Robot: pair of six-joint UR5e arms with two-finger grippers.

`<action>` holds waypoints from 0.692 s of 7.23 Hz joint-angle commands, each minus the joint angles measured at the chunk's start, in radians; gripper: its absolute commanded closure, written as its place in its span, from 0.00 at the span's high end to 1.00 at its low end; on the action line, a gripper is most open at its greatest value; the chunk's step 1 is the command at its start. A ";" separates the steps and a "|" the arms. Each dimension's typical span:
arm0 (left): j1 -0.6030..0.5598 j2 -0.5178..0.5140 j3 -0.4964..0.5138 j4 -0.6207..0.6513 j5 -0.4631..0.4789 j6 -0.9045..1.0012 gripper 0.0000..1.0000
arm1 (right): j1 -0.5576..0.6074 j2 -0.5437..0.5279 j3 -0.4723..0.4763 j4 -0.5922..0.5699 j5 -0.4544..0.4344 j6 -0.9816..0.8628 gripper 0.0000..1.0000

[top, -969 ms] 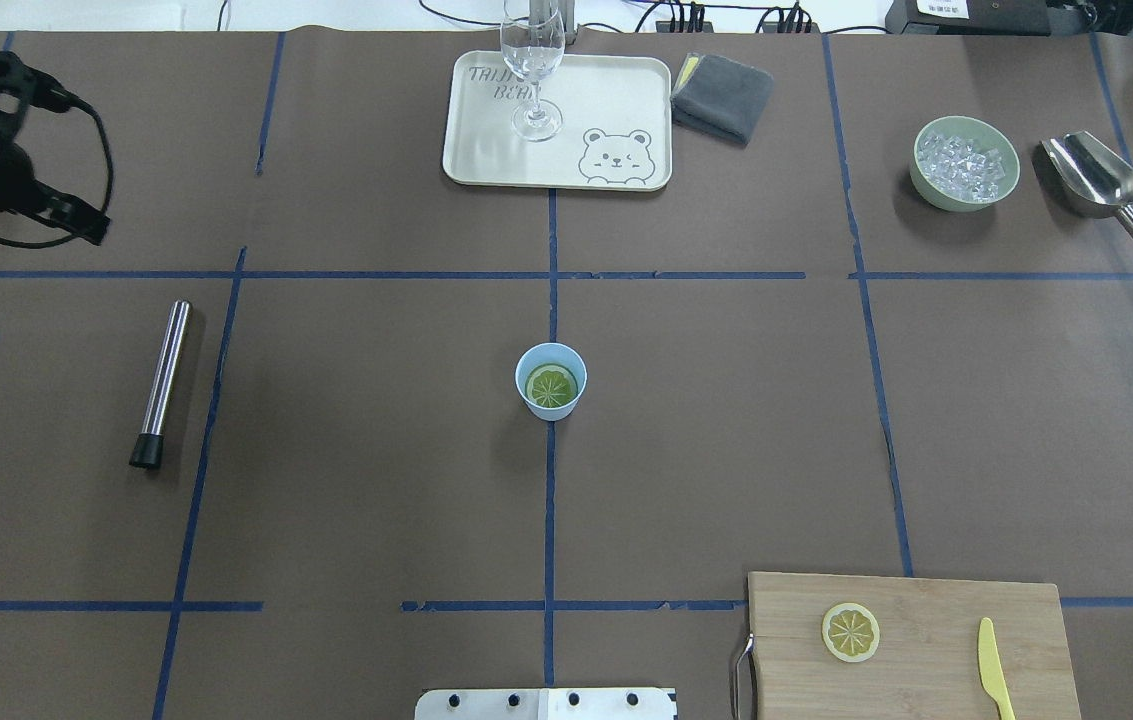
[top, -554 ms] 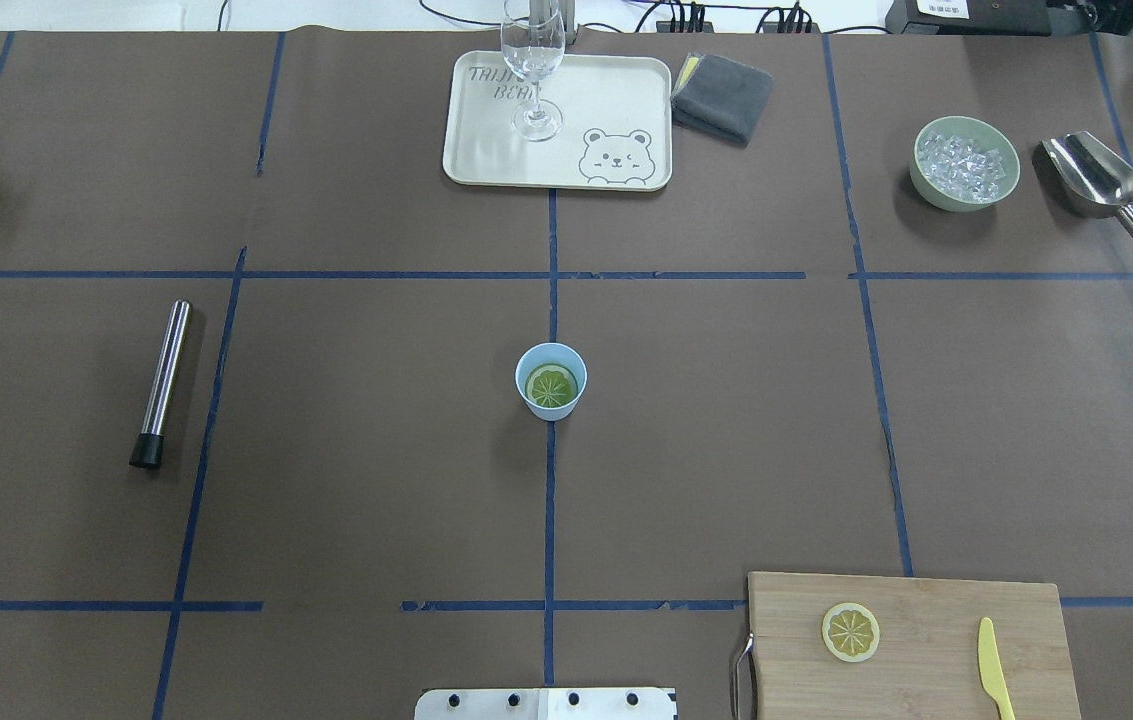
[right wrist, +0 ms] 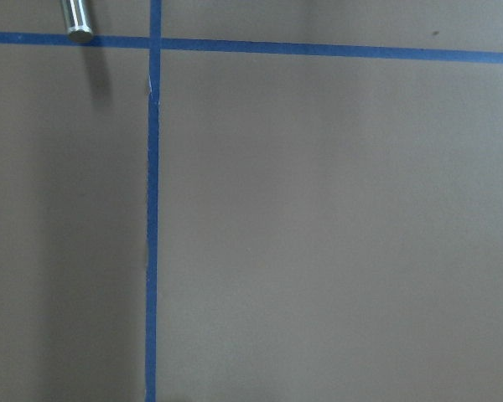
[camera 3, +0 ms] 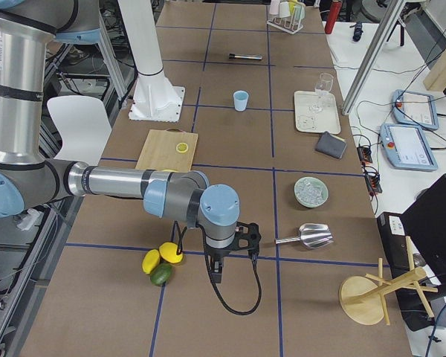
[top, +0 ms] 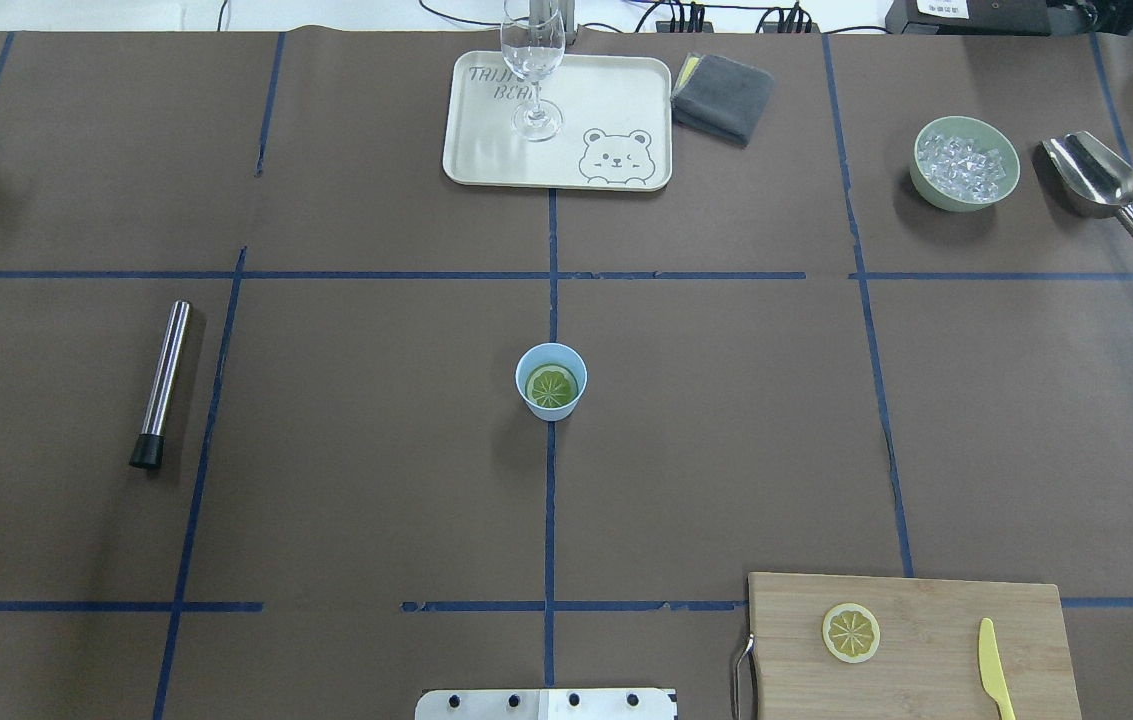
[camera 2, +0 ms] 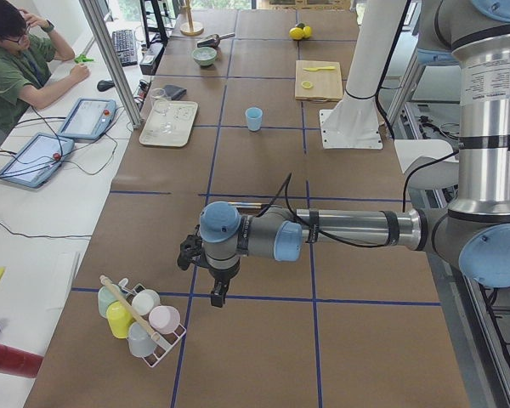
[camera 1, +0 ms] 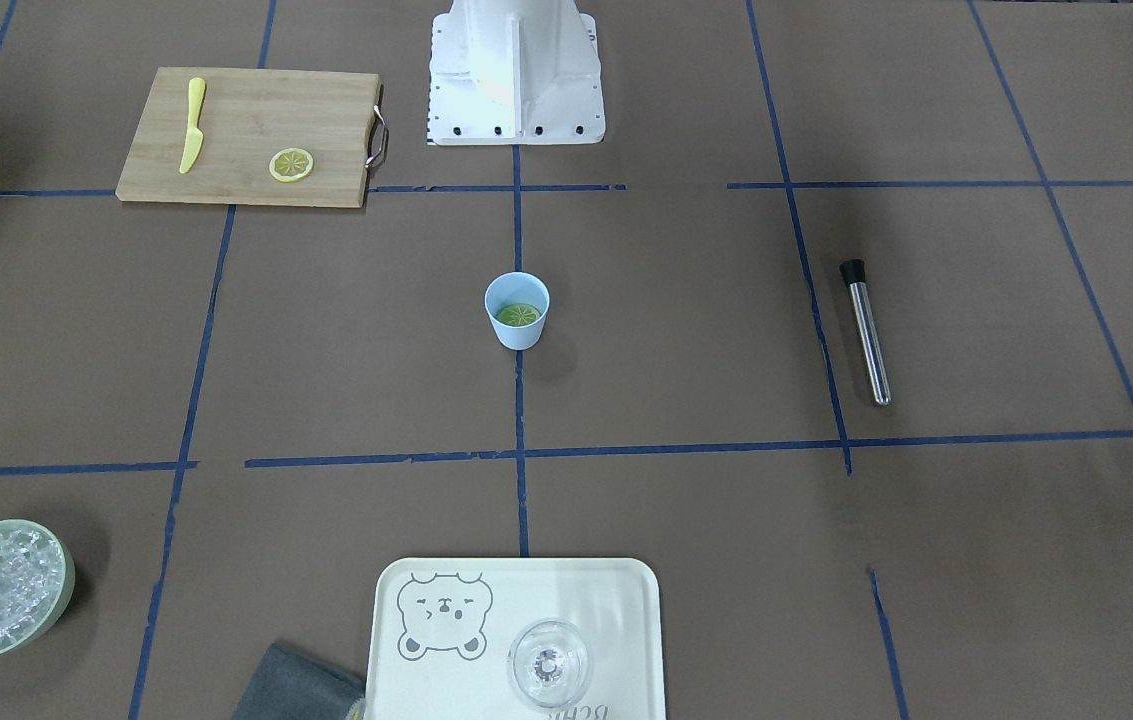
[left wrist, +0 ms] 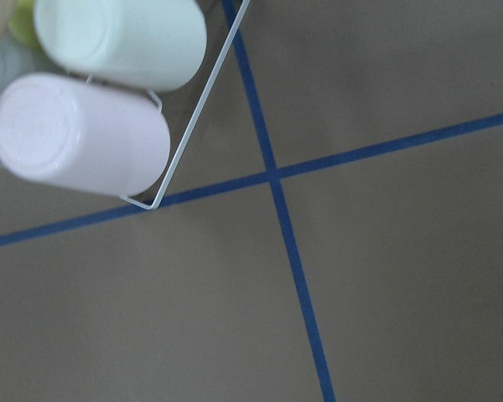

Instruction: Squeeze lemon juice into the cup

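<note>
While overhead shows cup (top: 550,380), lemon (top: 850,632), exterior left shows left gripper (camera 2: 216,297).

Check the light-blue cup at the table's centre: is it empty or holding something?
Holding something. The cup stands upright with a greenish citrus slice lying inside it, visible in both the overhead and front-facing views.

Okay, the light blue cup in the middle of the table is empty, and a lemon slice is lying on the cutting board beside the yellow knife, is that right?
Not quite. The cup is not empty: a round greenish slice lies inside it, as the overhead exterior view shows. The rest stands: a lemon slice lies on the cutting board beside the yellow knife.
</note>
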 commanded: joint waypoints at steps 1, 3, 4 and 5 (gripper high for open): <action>-0.009 0.007 -0.031 0.071 -0.002 0.002 1.00 | 0.000 0.002 0.015 0.000 0.002 0.000 1.00; -0.010 -0.007 -0.034 0.074 0.004 -0.007 1.00 | -0.014 0.000 0.038 0.000 0.000 -0.002 1.00; -0.012 -0.005 -0.036 0.074 -0.002 -0.007 1.00 | -0.029 0.000 0.040 0.000 0.000 0.001 1.00; -0.012 0.007 -0.028 0.063 -0.005 0.000 1.00 | -0.064 0.000 0.041 0.002 0.000 0.005 1.00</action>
